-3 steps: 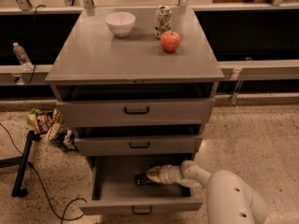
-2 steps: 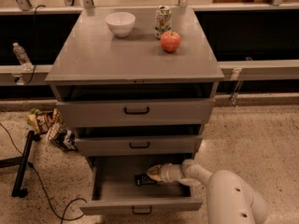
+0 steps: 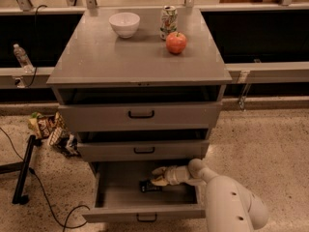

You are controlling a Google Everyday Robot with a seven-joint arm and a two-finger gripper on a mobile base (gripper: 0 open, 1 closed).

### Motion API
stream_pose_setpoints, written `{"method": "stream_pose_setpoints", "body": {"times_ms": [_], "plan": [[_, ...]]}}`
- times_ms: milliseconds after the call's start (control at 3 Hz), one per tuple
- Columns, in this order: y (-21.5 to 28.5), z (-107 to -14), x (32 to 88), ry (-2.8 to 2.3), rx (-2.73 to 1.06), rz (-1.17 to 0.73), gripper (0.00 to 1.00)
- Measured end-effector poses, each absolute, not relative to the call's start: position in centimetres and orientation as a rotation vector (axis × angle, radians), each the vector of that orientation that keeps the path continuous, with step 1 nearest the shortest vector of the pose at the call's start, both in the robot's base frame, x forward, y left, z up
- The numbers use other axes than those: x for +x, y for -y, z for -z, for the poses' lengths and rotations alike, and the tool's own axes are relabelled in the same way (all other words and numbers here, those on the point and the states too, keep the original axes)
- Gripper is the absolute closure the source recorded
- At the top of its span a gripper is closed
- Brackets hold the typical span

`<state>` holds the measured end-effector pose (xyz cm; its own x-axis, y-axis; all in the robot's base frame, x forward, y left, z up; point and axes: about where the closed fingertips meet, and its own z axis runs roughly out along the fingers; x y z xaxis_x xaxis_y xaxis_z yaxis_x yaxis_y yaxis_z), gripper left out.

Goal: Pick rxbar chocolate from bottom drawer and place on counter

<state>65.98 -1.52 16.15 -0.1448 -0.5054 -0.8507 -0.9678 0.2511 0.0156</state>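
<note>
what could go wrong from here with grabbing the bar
The hand is inside the bottom drawer, right at the bar.
1. The bar lies flat on the drawer floor, so the hand may shove it instead of gripping it.
2. The middle drawer juts out just above, so a straight lift could knock its front.
3. On the counter, the apple might roll if bumped.
</note>
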Motion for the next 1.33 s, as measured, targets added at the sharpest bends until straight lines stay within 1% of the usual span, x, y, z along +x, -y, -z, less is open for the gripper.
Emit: {"method": "stream_pose_setpoints", "body": {"times_ms": [333,667,1333], "plan": [[1.5,-16.3,65.4,-1.71,-1.422,-0.802,0.01],[0.6,-15.7,63.4,-1.634,-1.498,-0.838,0.0],[0.1,-14.1,62.9,-1.665,-1.446,-0.855,0.0]]}}
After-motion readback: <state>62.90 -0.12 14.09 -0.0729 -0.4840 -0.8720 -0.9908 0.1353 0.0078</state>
